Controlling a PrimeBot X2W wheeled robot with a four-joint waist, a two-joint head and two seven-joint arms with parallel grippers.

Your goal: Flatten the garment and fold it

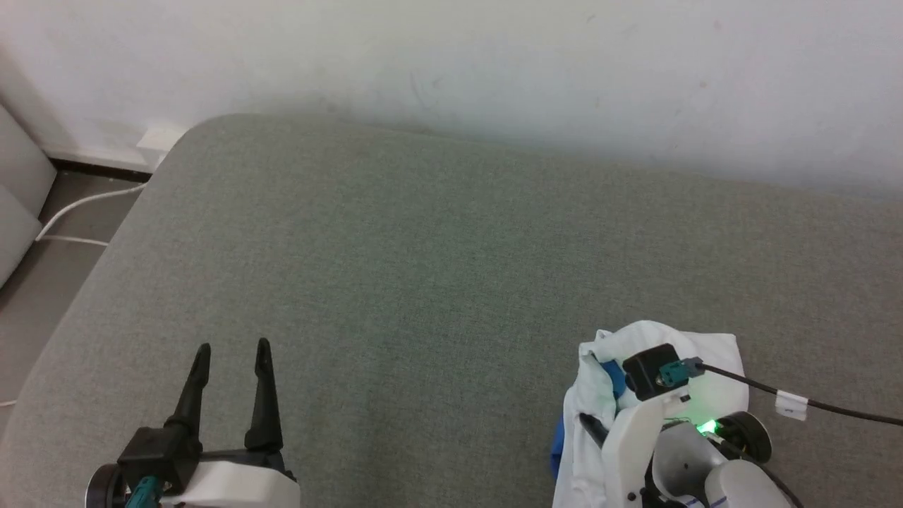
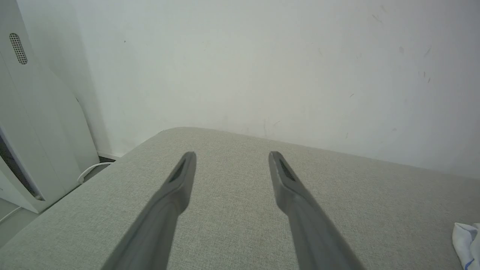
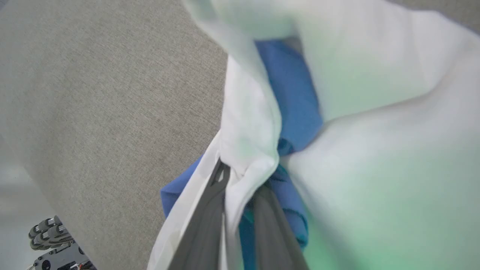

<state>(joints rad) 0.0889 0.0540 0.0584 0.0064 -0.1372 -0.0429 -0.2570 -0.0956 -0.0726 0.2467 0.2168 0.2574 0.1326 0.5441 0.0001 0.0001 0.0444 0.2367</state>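
Note:
The garment is a bunched heap of white cloth with blue parts at the lower right of the grey cushion, under my right arm. In the right wrist view the garment drapes over the fingers, and my right gripper is shut on a fold of its white and blue cloth. A white corner of the garment shows at the far right of the left wrist view. My left gripper hovers open over bare cushion at the lower left, well apart from the cloth; the left gripper holds nothing.
The grey cushion spreads across the scene, backed by a white wall. Its left edge drops to a floor with a white cable. A black cable runs right from my right wrist. A white appliance stands left.

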